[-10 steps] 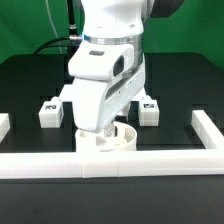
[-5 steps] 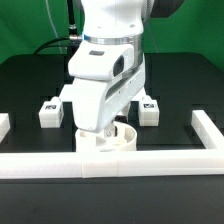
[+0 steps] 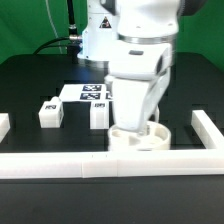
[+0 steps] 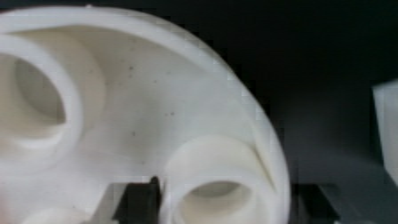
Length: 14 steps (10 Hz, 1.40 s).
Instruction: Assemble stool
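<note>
Lying on the black table [image 3: 30, 80], the stool's round white seat [image 3: 142, 141] is at about 5 o'clock from the middle of the exterior view; its near edge touches the long front rail [image 3: 60, 166], which runs along its 6 o'clock side. The gripper [image 3: 134, 128] stands straight over the seat, lowered onto the disc; the arm's white body hides much of the seat's top.

In the wrist view the seat [image 4: 160, 110] fills most of the picture; round sockets [image 4: 215, 192] open in its face; the dark fingers [image 4: 125, 203] sit one at each side of the rim, seemingly pressed against it, so the gripper appears clamped on the seat.

Three legs stand loose on the table, one hidden behind the arm; the nearer visible leg [image 3: 98, 116] is at the seat's 10 o'clock, close to it but apart; the farther visible leg [image 3: 48, 112] lies well out toward 9 o'clock; each of these two shows a black-and-white tag on top.

The marker board [image 3: 88, 93] lies flat at the seat's 11 o'clock, behind the legs, partly covered by the arm. The right rail [image 3: 205, 126] stands at the seat's 3 o'clock, apart from it; a left rail stub [image 3: 3, 125] shows at the view's 9 o'clock edge.
</note>
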Tool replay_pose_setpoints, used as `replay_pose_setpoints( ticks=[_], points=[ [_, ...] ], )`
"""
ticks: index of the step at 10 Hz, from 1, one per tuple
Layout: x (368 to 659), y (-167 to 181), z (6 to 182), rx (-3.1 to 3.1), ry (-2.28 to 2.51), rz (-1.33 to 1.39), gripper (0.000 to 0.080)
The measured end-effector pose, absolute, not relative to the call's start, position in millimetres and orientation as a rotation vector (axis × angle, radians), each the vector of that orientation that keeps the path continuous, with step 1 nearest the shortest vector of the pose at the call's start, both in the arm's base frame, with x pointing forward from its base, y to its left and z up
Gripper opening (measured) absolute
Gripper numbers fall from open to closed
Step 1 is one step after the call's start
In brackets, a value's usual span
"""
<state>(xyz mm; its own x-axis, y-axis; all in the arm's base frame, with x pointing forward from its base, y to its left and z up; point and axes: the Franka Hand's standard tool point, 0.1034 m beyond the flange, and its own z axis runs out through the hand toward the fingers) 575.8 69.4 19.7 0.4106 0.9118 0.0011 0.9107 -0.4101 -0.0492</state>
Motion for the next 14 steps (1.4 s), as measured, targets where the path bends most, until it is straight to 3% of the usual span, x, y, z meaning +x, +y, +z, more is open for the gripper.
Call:
replay_pose_setpoints(
  ticks=[3, 8, 10, 14],
  points=[
    [580.5, 108.0, 19.0, -2.663, -1.604, -0.001, 0.0318],
    [581.0, 108.8, 19.1, -2.723, -1.515, 0.005, 0.0318],
    [584.3, 106.6, 27.0, -2.730, -1.512, -0.005, 0.0589],
    [590.6, 96.8, 56.0, -2.759, -1.489, -0.039, 0.0647]
  ],
)
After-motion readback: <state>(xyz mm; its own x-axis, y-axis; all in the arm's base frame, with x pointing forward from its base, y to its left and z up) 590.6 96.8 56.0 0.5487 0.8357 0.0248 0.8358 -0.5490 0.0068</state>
